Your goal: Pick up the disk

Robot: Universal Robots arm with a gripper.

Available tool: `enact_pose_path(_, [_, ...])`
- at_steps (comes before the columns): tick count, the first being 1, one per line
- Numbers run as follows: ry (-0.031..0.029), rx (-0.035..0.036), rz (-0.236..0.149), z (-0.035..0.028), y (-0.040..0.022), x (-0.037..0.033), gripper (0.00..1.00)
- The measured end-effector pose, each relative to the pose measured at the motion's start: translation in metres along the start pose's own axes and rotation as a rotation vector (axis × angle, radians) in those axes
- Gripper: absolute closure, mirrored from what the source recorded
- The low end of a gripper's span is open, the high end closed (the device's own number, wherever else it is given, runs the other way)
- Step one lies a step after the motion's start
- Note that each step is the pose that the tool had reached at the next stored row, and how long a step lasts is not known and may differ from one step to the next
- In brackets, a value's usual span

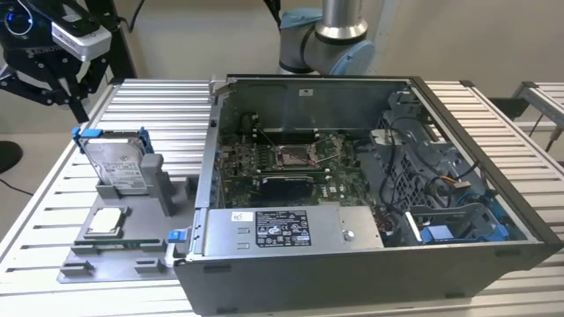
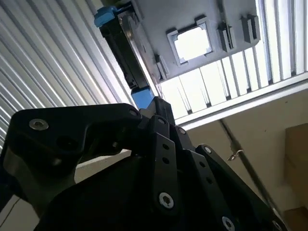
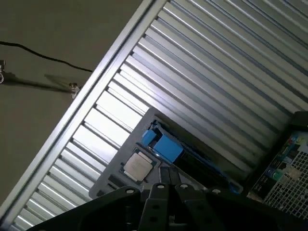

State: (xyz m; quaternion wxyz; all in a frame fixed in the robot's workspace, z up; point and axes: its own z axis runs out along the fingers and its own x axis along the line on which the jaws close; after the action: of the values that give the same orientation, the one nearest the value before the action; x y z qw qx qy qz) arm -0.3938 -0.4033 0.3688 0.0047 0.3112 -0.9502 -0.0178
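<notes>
Toward ten o'clock of the exterior view, the claw (image 1: 49, 82) hangs over the far corner of the slatted table (image 1: 168, 99), touching nothing. Whether it is spread or pressed together cannot be told. The disk (image 1: 117, 162) stands upright on its edge in a grey holder (image 1: 155, 179) at about nine o'clock of that view. It is at roughly five o'clock from the claw and well apart from it, with its white label toward the camera and its blue bracket showing at the upper corners. At six o'clock from the disk, a small square chip (image 1: 105, 221) lies flat in the grey fixture plate (image 1: 115, 267). The open computer case (image 1: 352, 198) sits at three o'clock from the disk. In both wrist views the disk (image 2: 126, 53) (image 3: 161, 145) shows edge-on beyond the claw's black links.
</notes>
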Motion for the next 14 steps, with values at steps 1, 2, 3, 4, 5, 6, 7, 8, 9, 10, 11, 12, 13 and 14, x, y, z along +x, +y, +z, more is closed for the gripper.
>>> enact_pose_path(1, [0.0002, 0.0003, -0.017, 0.0, 0.0, 0.0, 1.0])
enact_pose_path(2, [0.0005, 0.0005, -0.035, 0.0, 0.0, 0.0, 1.0])
enact_pose_path(3, [0.001, 0.0006, -0.053, 0.0, 0.0, 0.0, 1.0])
enact_pose_path(4, [0.0014, 0.0007, -0.07, 0.0, 0.0, 0.0, 1.0])
enact_pose_path(5, [0.0016, 0.0009, -0.088, 0.0, 0.0, 0.0, 1.0])
enact_pose_path(6, [0.002, 0.001, -0.101, 0.0, 0.0, 0.0, 1.0])
enact_pose_path(7, [0.0025, 0.001, -0.116, 0.0, 0.0, 0.0, 1.0])
enact_pose_path(8, [0.0031, 0.001, -0.133, 0.0, 0.0, 0.0, 1.0])
enact_pose_path(9, [0.0036, 0.001, -0.15, 0.0, 0.0, 0.0, 1.0])
enact_pose_path(10, [0.0043, 0.0009, -0.168, 0.0, 0.0, 0.0, 1.0])
enact_pose_path(11, [0.005, 0.0008, -0.185, 0.0, 0.0, 0.0, 1.0])
enact_pose_path(12, [0.0056, 0.0008, -0.202, 0.0, 0.0, 0.0, 1.0])
enact_pose_path(13, [0.006, 0.0009, -0.219, 0.0, 0.0, 0.0, 1.0])
enact_pose_path(14, [0.0061, 0.0013, -0.234, 0.0, 0.0, 0.0, 1.0])
